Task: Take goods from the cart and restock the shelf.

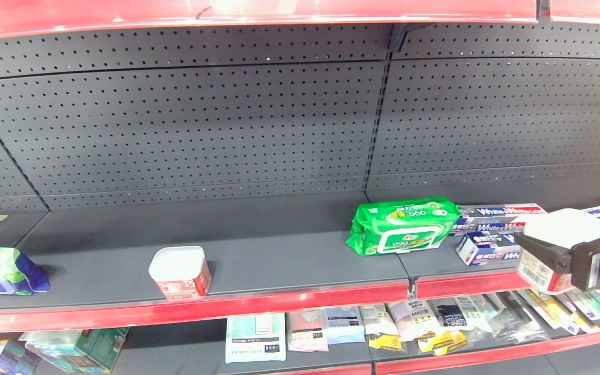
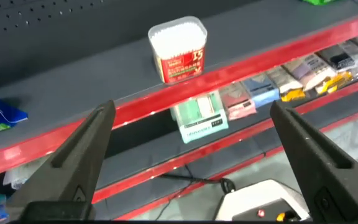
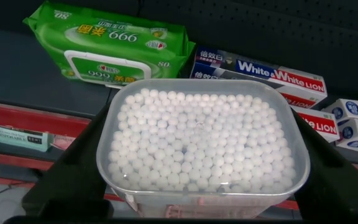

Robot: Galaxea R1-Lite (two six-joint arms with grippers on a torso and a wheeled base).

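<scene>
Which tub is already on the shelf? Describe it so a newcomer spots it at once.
Find the grey shelf with the red front lip. Well left of the green wipes pack, close to that lip, a small tub stands upright on its own. It is squarish, white on top with a red label, unlike the soft blue-and-white pack at the far left.

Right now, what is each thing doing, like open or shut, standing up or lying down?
shelf tub: upright on the shelf, lid on.
held tub: lid on, gripped in the air.
wipes: lying flat, flap shut.
toothpaste boxes: lying flat.
blue pack: lying down.
left fingers: open, empty.
right fingers: shut on the held tub.
</scene>
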